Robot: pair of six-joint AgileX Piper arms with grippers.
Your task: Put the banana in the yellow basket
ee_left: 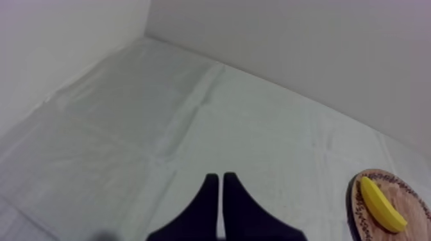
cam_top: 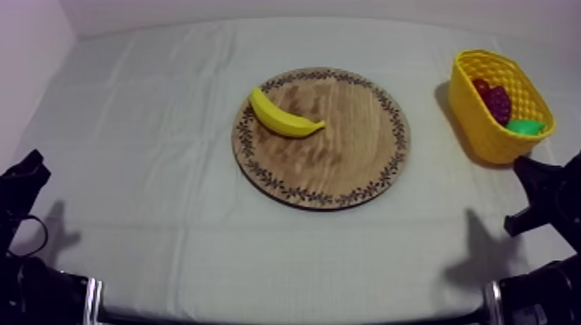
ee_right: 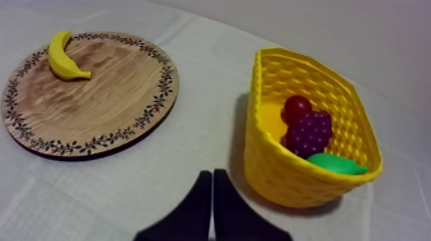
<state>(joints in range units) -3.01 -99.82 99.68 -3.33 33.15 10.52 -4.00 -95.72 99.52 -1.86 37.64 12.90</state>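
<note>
The task has not yet begun; the first step, reaching for the banana (cam_top: 285,115), is the one in hand.

The banana lies flat on the wooden board (cam_top: 346,160), near the rim at about ten o'clock in the top view; nothing touches it. The board sits in the middle of the table (cam_top: 156,130). The yellow basket (cam_top: 478,130) stands well apart from the board, at about three o'clock from it; inside it are a small red fruit (ee_right: 297,106), a bunch of grapes (ee_right: 309,133) and a green fruit (ee_right: 335,164).

The left jaws are pressed together into a thin wedge and hold nothing; they rest low at about eight o'clock from the board, over bare cloth. The right jaws are pressed together too and hold nothing; they rest at about four o'clock from the board, just beside the basket.

The next move likely calls for one arm to spread its jaws wide, go over the banana, and turn so the jaws cross its thin middle; then it can come down and squeeze. The right arm looks like the handy one, since the basket is on its side; the basket has room near its back wall.
</note>
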